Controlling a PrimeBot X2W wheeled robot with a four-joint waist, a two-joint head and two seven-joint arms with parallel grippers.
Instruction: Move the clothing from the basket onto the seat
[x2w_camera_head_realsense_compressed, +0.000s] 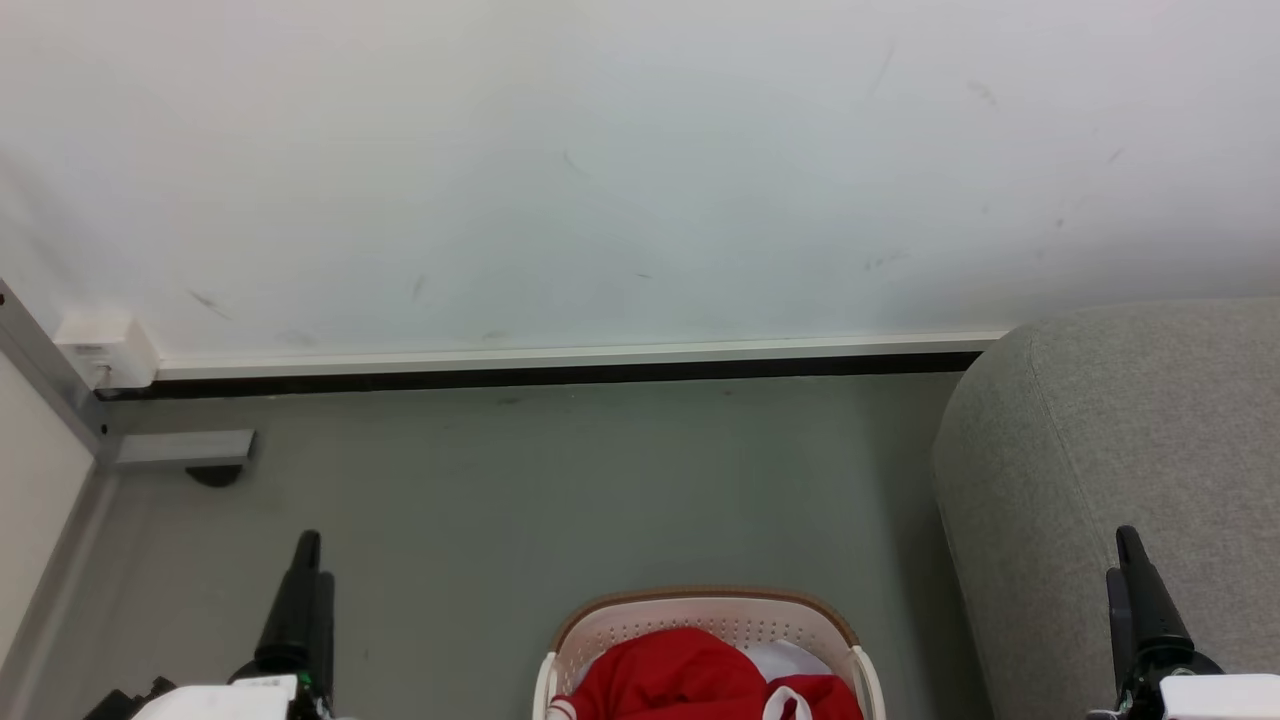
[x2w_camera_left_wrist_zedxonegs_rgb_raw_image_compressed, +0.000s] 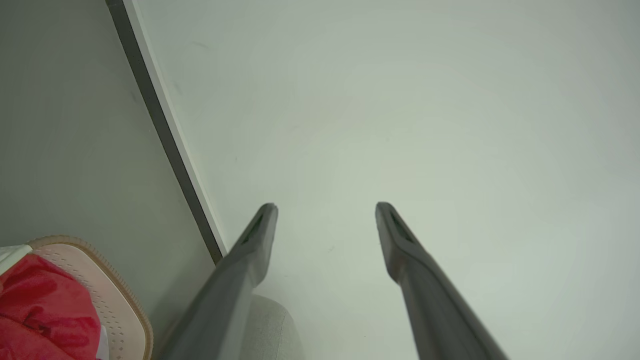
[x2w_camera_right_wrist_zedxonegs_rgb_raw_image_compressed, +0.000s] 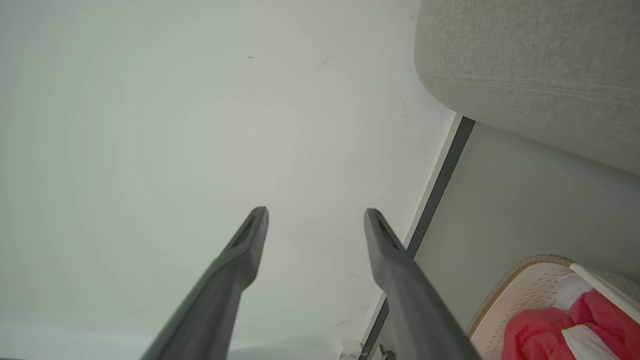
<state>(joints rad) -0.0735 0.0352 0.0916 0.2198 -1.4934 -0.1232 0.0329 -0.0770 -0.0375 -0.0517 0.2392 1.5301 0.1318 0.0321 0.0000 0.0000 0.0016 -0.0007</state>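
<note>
The white basket (x2w_camera_head_realsense_compressed: 705, 610) with its tan rim stands on the floor at the bottom centre of the head view. Red clothing (x2w_camera_head_realsense_compressed: 680, 680) with white trim lies bunched inside it, beside a bit of white cloth. The grey seat (x2w_camera_head_realsense_compressed: 1110, 450) rises at the right, close to the basket. My left gripper (x2w_camera_head_realsense_compressed: 303, 555) points up at the lower left, well left of the basket. My right gripper (x2w_camera_head_realsense_compressed: 1130, 550) stands at the lower right in front of the seat. In the wrist views the left gripper (x2w_camera_left_wrist_zedxonegs_rgb_raw_image_compressed: 325, 210) and right gripper (x2w_camera_right_wrist_zedxonegs_rgb_raw_image_compressed: 315, 215) are both open and empty.
A white wall (x2w_camera_head_realsense_compressed: 600, 170) with a white-and-black skirting (x2w_camera_head_realsense_compressed: 560, 365) faces me. A grey metal post and foot bracket (x2w_camera_head_realsense_compressed: 180, 450) stand in the left corner. Grey floor (x2w_camera_head_realsense_compressed: 560, 480) lies between the wall and the basket.
</note>
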